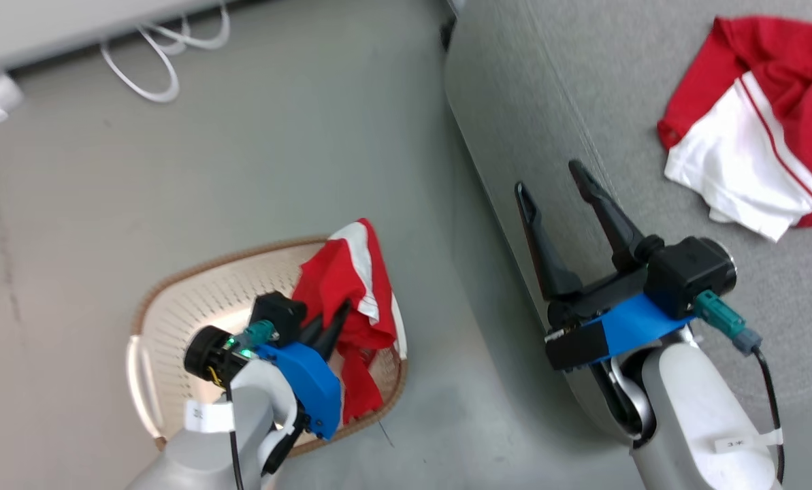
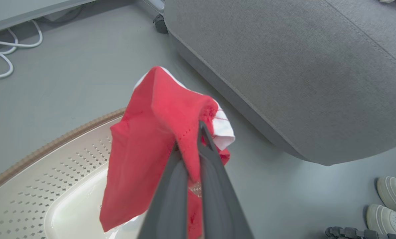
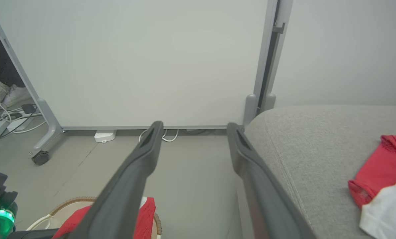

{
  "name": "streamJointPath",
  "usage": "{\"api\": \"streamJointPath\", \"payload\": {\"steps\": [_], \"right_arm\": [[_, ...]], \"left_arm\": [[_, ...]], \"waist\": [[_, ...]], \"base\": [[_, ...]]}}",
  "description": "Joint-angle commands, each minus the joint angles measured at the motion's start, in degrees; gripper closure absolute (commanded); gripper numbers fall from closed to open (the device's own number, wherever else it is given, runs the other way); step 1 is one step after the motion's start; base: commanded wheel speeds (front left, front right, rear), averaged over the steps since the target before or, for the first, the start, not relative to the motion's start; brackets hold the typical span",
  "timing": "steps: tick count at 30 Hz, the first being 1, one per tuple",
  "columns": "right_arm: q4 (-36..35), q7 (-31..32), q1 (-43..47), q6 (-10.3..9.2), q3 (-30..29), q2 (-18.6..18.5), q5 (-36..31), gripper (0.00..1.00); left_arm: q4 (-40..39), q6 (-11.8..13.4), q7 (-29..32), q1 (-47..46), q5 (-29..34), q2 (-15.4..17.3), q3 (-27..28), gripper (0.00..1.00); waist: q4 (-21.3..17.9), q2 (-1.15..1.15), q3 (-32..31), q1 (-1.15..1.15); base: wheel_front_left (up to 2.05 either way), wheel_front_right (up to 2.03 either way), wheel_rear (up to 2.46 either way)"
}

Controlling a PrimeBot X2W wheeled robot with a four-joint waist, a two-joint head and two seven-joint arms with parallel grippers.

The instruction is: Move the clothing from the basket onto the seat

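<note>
1. Your left claw point(image 1: 337, 316) is clamped on a red garment point(image 1: 344, 279) with white trim, dangling over the laundry basket point(image 1: 195, 269).
2. Your right claw point(image 1: 548, 175) is spread wide, holding nothing, hovering at the sofa cushion point(image 1: 548, 102) edge.
3. The striped red-and-white garment point(image 1: 753, 136) lies on that cushion, well apart from both claws.

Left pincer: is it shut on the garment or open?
Shut on it. In the left wrist view the left pincer clamps a fold of the red garment, which hangs above the basket.
</note>
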Motion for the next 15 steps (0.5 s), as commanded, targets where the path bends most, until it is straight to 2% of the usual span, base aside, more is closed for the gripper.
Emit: {"api": "streamJointPath", "payload": {"steps": [1,15], "right_arm": [[0.42,0.64,2.08,0.01,0.0,-0.11,-0.03,0.0],[1.11,5.48,12.73,0.01,-0.23,-0.1,1.4,0.0]], "left_arm": [[-1.81,-0.13,-0.25,1.64,1.59,-0.07,-0.18,1.0],[-12.07,-0.13,-0.27,4.69,6.81,-2.09,3.05,1.0]], "waist": [[6.0,-0.01,-10.2,0.01],[10.86,-0.01,-24.71,0.01]], "base": [[0.0,0.0,0.0],[0.0,0.0,0.0]]}}
